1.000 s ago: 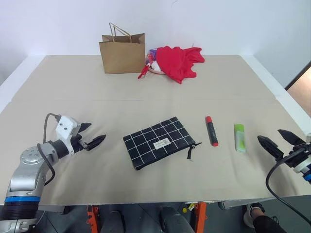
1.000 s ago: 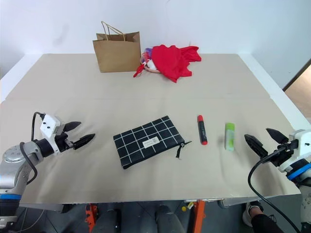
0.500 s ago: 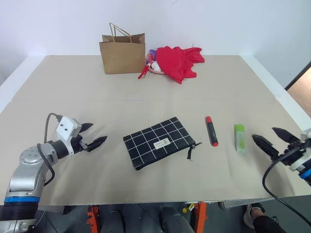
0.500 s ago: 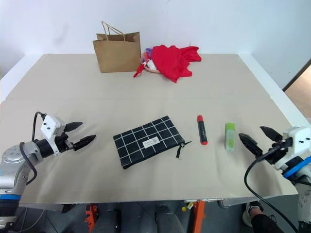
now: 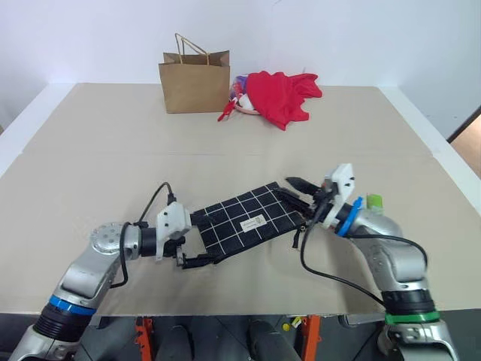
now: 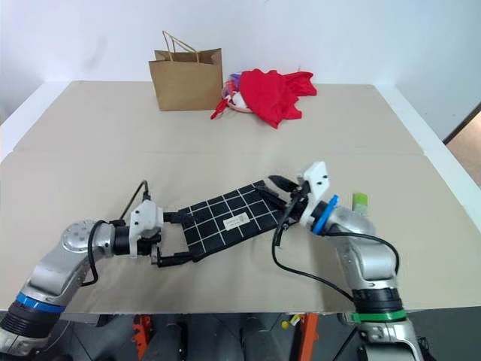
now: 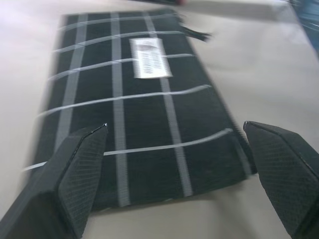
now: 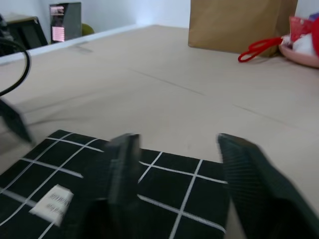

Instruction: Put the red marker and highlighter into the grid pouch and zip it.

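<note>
**Both hands at the grid pouch**

Our left hand sits at the near end of the grid pouch, its fingers spread wide on either side of that end, with nothing gripped. Our right hand hovers over the pouch's far corner, beside the zipper pull; its fingers stand apart, with a gap between them, and hold nothing. Just behind the right wrist a bit of the highlighter peeks out on the counter. We cannot make out the red marker. Beyond both hands, the beige counter runs back to a white wall, where a brown paper bag stands beside a red cloth.
</note>
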{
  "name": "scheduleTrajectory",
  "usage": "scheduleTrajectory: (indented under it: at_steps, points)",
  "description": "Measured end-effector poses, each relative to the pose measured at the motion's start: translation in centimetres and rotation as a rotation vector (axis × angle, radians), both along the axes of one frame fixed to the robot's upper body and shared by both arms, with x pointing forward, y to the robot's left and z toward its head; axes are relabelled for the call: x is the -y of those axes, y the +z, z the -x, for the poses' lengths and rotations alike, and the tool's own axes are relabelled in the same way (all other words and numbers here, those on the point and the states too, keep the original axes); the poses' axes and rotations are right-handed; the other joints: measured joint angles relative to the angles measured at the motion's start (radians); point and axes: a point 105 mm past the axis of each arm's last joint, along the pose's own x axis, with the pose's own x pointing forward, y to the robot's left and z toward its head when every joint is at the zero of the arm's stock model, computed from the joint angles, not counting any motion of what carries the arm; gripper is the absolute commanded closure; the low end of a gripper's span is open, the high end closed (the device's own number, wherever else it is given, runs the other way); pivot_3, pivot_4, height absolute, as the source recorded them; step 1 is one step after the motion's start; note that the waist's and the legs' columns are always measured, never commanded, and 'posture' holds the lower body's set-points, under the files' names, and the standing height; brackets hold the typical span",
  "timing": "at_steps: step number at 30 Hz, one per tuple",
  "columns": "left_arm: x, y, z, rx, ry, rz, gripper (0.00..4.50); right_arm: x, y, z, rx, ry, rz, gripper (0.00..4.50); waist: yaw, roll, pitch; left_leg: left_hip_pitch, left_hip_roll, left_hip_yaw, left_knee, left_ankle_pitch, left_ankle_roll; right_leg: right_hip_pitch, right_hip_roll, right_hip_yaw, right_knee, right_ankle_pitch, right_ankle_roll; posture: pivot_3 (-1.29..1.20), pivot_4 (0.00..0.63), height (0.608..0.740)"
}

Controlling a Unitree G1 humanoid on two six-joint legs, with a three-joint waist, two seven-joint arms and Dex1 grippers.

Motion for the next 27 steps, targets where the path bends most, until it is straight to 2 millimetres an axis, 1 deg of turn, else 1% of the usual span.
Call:
scheduleTrajectory:
  at_steps: [1,2,3,12,13,19,24,27]
  points:
    - [0.2,-0.2,0.2,0.001,-0.014,-0.005,0.00,-0.3,-0.6,-0.1,-0.017,0.006,0.012,3.86,0.001,0.000,0.000,-0.001,0.000,-0.003,0.000,0.000,0.000,0.000,0.000,-0.004,0.000,-0.001,-0.001,0.00,0.150,0.740]
    - [0.4,-0.3,0.3,0.003,-0.029,-0.013,0.00,-0.3,-1.4,-0.2,-0.026,-0.002,0.037,4.38,0.002,0.000,0.000,-0.001,0.000,-0.005,0.000,0.000,0.000,0.000,0.000,-0.006,0.000,-0.001,-0.003,0.00,0.150,0.740]
    - [0.5,-0.2,0.5,0.019,-0.047,-0.018,0.00,0.5,-3.5,-0.2,-0.068,-0.037,0.078,4.46,0.003,0.000,0.000,-0.001,0.000,-0.007,0.000,0.000,0.000,0.001,0.000,-0.008,0.001,-0.002,-0.004,0.00,0.150,0.740]
    - [0.3,-0.1,0.6,0.116,-0.070,-0.061,0.00,0.5,-4.0,0.0,-0.036,-0.040,0.126,4.46,0.001,0.001,0.000,0.002,0.000,-0.009,0.001,0.001,0.000,0.006,0.000,-0.011,0.002,-0.003,-0.002,0.00,0.150,0.740]
    - [0.2,-0.1,0.5,0.128,-0.067,-0.066,0.00,0.4,-4.0,0.0,-0.033,-0.040,0.130,4.46,0.001,0.001,0.000,0.003,0.000,-0.009,0.001,0.001,0.000,0.007,0.000,-0.011,0.002,-0.004,0.001,0.00,0.150,0.740]
    - [-0.2,-0.6,0.3,0.149,-0.055,-0.083,0.00,0.1,-4.1,-0.1,-0.029,-0.048,0.125,4.46,0.000,0.001,0.000,0.006,0.000,-0.009,0.001,0.001,0.001,0.010,0.000,-0.011,0.002,-0.004,0.001,0.00,0.150,0.740]
    - [-0.3,-1.0,0.3,0.136,-0.050,-0.084,0.00,-0.2,-3.7,0.1,-0.037,-0.037,0.112,4.46,0.000,0.001,0.000,0.005,0.000,-0.010,0.001,0.001,0.001,0.009,0.000,-0.011,0.002,-0.005,0.001,0.00,0.150,0.740]
    - [-0.3,-1.0,0.3,0.133,-0.048,-0.081,0.00,-0.9,-2.5,0.6,-0.031,0.007,0.066,4.46,0.000,0.001,0.000,0.005,0.000,-0.010,0.000,0.001,0.001,0.009,0.000,-0.011,0.002,-0.005,0.001,0.00,0.150,0.740]
